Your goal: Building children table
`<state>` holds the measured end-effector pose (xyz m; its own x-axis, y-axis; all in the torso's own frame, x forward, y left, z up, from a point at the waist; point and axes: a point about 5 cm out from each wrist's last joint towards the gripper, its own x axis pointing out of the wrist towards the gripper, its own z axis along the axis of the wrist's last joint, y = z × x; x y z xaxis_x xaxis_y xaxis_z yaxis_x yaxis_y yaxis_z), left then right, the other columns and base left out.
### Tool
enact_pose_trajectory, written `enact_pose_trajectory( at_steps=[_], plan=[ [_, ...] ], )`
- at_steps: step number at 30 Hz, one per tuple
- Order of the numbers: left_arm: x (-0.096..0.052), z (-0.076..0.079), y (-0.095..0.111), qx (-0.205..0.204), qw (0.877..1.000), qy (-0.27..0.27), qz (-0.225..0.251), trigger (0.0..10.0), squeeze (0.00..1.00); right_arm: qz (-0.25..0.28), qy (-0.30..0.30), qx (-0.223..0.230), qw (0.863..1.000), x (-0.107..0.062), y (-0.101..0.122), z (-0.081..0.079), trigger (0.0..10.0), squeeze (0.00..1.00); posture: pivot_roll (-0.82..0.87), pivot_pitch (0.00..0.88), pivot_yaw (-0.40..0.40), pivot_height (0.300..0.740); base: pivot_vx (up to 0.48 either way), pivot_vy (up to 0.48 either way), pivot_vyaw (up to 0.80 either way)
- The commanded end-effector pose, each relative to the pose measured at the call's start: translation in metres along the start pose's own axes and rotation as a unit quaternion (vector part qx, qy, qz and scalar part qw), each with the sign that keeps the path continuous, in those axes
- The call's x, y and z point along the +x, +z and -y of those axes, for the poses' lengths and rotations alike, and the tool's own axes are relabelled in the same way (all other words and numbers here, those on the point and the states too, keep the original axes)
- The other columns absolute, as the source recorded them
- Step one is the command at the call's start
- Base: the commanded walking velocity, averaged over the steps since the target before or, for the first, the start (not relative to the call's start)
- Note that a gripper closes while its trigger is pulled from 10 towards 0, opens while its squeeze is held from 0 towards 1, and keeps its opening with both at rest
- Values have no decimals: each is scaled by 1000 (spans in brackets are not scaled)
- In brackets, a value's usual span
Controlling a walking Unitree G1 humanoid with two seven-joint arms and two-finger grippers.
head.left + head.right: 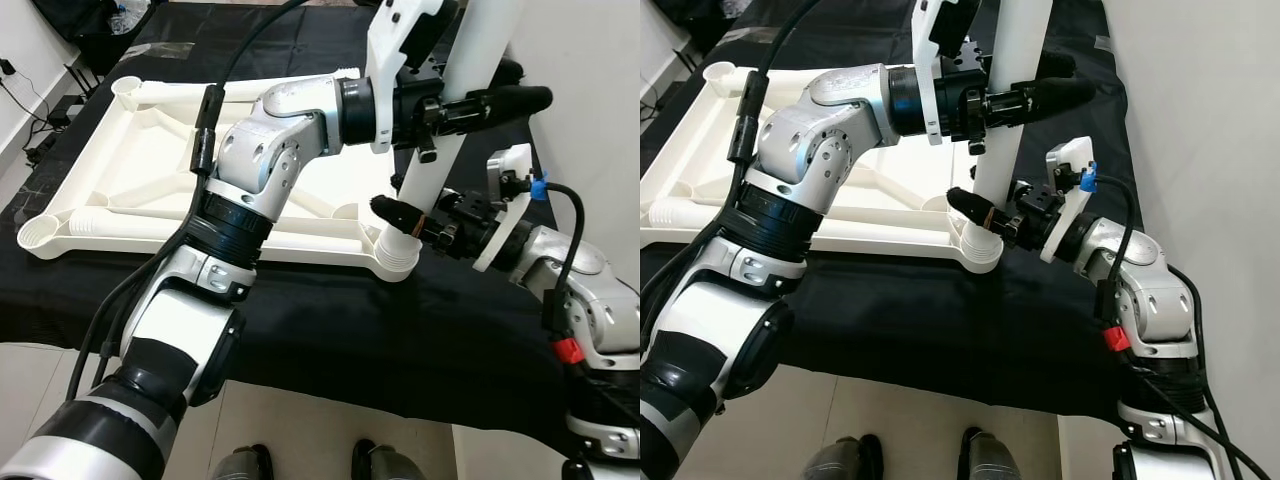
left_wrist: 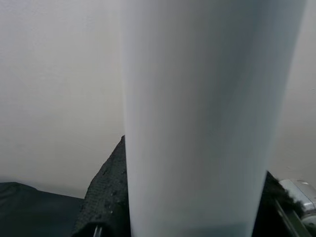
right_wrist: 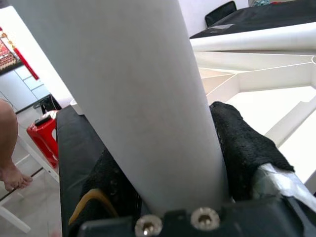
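Landmark: white moulded plastic tabletop (image 1: 150, 170), lying upside down on a black cloth-covered surface (image 1: 330, 330); all places are given from it.

Left eye view: a white round plastic table leg (image 1: 440, 150) stands nearly upright in the ribbed white corner socket (image 1: 398, 256) at the tabletop's near right corner. The left gripper (image 1: 470, 108) is clenched on the leg well above the socket. The right gripper (image 1: 412, 215) grasps the same leg just above the socket.

Right eye view: same arrangement; the leg's foot sits inside the socket rim, but depth of seating cannot be told. The other corner sockets in view carry no legs.

Left wrist view: leg fills the frame between dark padded fingers (image 2: 101, 197), which press against it.

Right wrist view: leg held between black padded fingers (image 3: 242, 148), tabletop ribs beyond. A person's bare foot (image 3: 12, 173) is off the tabletop's edge, on a stool's rung.

Step in hand: judged to be seating the first leg.

Next move: likely a straight downward push or twist, keeping the leg plumb, before either gripper lets go.
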<state>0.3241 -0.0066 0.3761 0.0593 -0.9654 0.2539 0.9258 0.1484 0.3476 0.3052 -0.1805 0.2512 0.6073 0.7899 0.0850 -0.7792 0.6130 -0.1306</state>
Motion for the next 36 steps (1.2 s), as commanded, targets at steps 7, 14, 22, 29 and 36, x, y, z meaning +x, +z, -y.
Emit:
enact_pose_trajectory(
  at_steps=[7,14,22,29,36],
  plan=[
    [-2,1,-3,4,1000,0,-6,10000,1000,8,34,1,999,4,-7,-8,0,0,-31,192,16,740,0,0,0],
    [-9,3,2,0,1000,27,12,10000,1000,-8,-2,-18,1000,7,-13,-9,0,0,-35,188,14,740,0,0,0],
    [-44,7,3,-6,995,101,22,10000,1000,-29,-60,-25,997,10,-19,-17,0,0,-36,199,6,740,0,0,0],
    [-115,13,4,5,955,295,21,10000,1000,-99,-195,-25,975,16,-42,-42,0,0,-35,211,-4,740,0,0,0],
    [-177,48,-43,-12,894,445,-60,10000,0,-196,-384,-16,902,14,-78,-48,0,0,-21,217,-10,740,0,0,0]
  ],
)
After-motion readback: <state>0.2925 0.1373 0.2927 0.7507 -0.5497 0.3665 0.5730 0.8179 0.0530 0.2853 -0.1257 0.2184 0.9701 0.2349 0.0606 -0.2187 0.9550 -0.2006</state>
